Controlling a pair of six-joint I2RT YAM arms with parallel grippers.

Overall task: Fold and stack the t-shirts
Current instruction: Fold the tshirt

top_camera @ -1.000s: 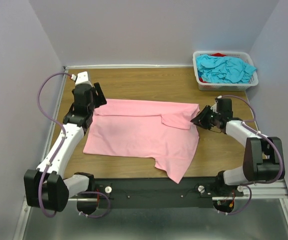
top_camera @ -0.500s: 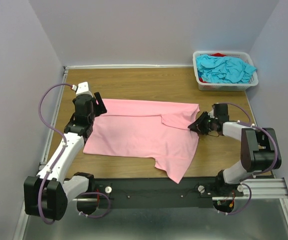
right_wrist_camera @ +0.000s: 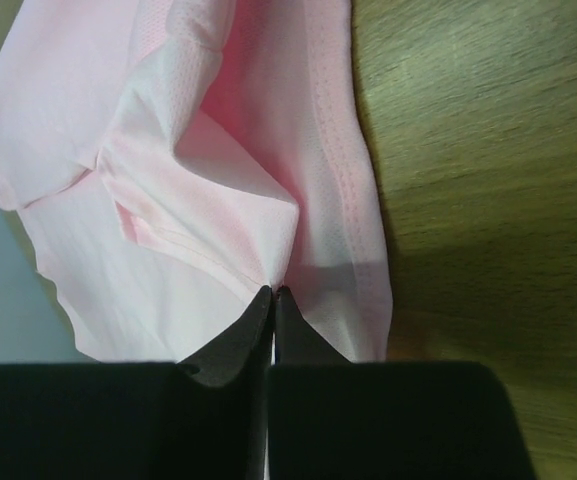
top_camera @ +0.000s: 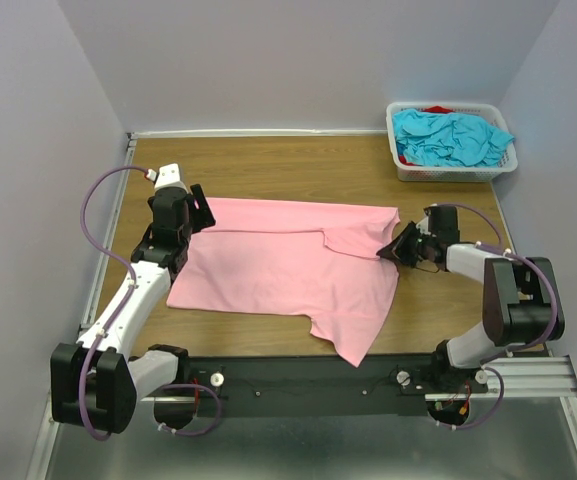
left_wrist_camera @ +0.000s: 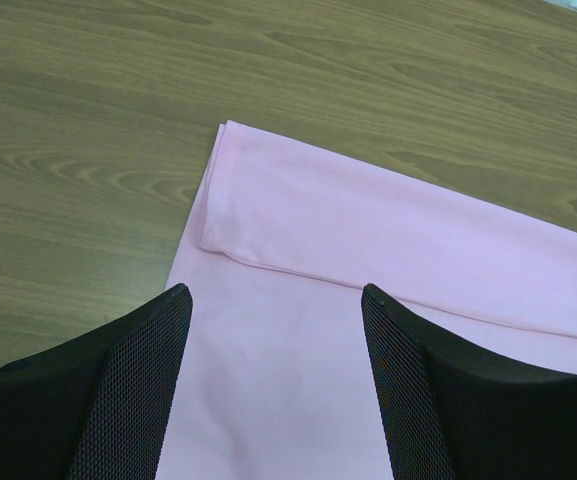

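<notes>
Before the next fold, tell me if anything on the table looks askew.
The pink shirt lies uneven: its near right corner juts to the near edge of the table, past the rest of the hem. Its right edge is bunched where the right gripper pinches it.

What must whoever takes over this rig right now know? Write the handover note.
Left gripper: open, over the pink t-shirt's left edge, holding nothing.
Right gripper: shut on the pink t-shirt's right edge.
The pink t-shirt lies spread on the table, far edge folded over; the turquoise t-shirt and a bit of red cloth sit in the basket.
Done: one fold. Left: finish folding pink, then fold and stack the others.
</notes>
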